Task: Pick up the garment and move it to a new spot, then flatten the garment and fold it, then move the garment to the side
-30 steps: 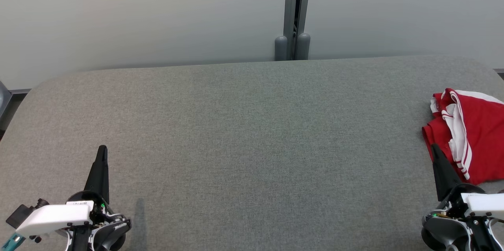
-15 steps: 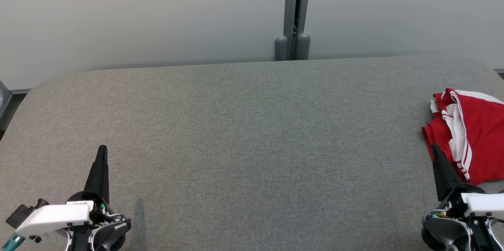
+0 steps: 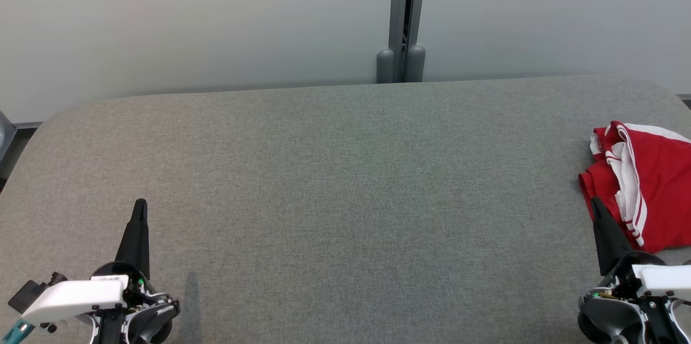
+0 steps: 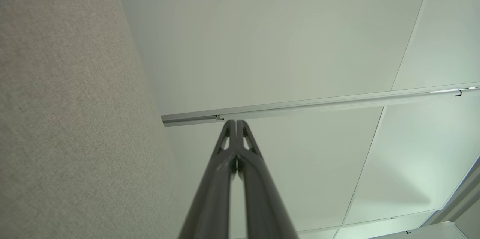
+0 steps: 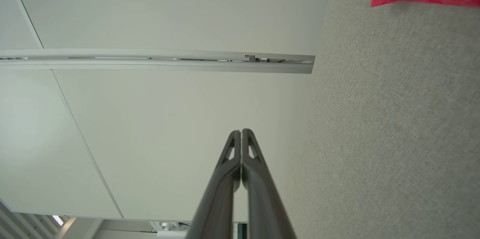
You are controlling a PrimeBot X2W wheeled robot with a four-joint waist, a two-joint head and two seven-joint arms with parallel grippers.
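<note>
Grey felt table before pale wall panels.

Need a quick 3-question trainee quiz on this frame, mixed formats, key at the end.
1. True or false: the right gripper is holding the red garment.
2. The left gripper is: A) open, B) shut and empty, C) shut on cloth.
3. Fill in: the garment lies at the table's ____ edge, by the robot's own sides.
Key: 1 false; 2 B; 3 right.
</note>
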